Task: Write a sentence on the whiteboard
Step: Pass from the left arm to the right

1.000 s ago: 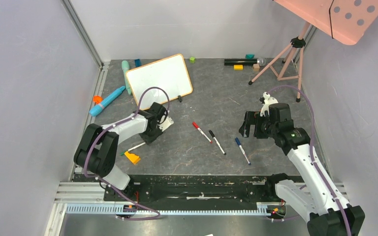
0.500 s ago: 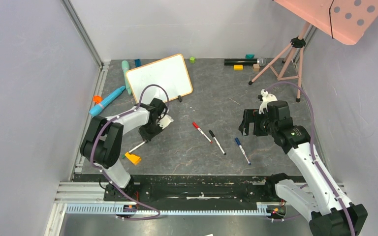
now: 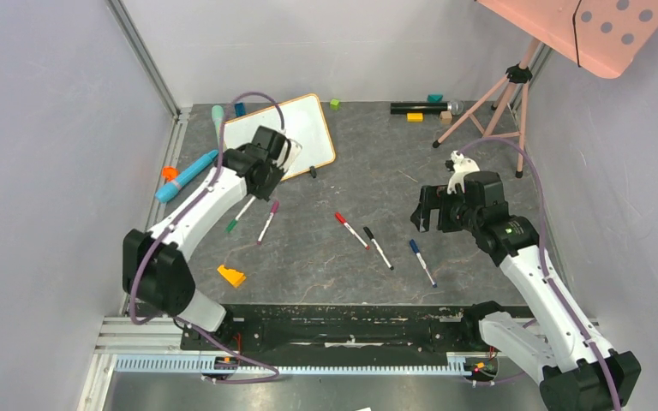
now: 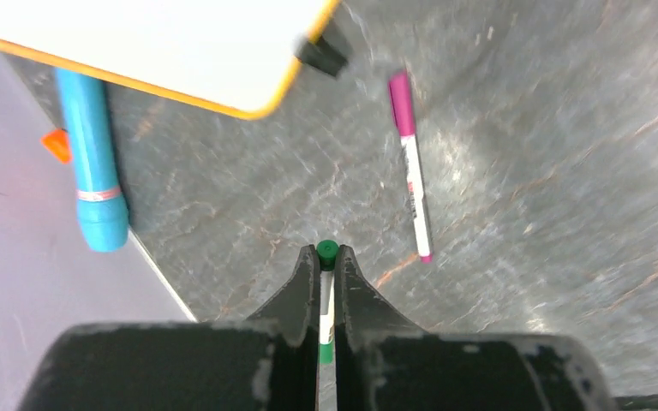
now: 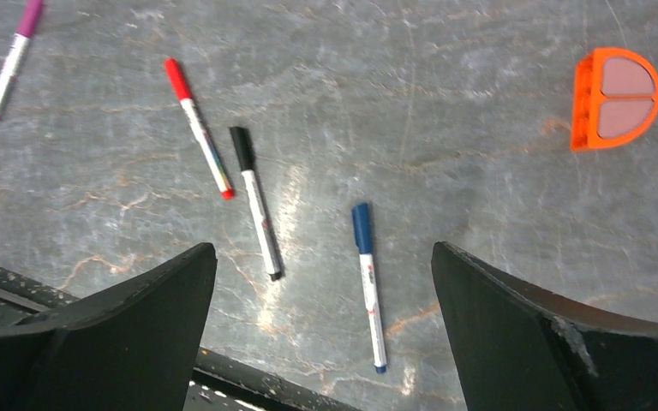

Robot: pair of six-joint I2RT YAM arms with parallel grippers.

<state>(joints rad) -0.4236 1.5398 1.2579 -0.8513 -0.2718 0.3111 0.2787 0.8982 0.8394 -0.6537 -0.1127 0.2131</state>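
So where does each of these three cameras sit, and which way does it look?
Top external: fixed above and behind, looking down on the whiteboard; the left arm and right arm show.
Left wrist: on that wrist, looking down past the left pincer, shut on the green marker, toward the whiteboard's corner.
Right wrist: on that wrist, looking down through the open right pincer at the blue marker.
Shared: both wrist views show the magenta marker.

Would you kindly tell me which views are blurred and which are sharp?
Left wrist: blurred toward the edges, the purple marker and the green marker in the left hand fairly sharp. Right wrist: sharp, with a pale sheen on the table. Top external: sharp, evenly lit.
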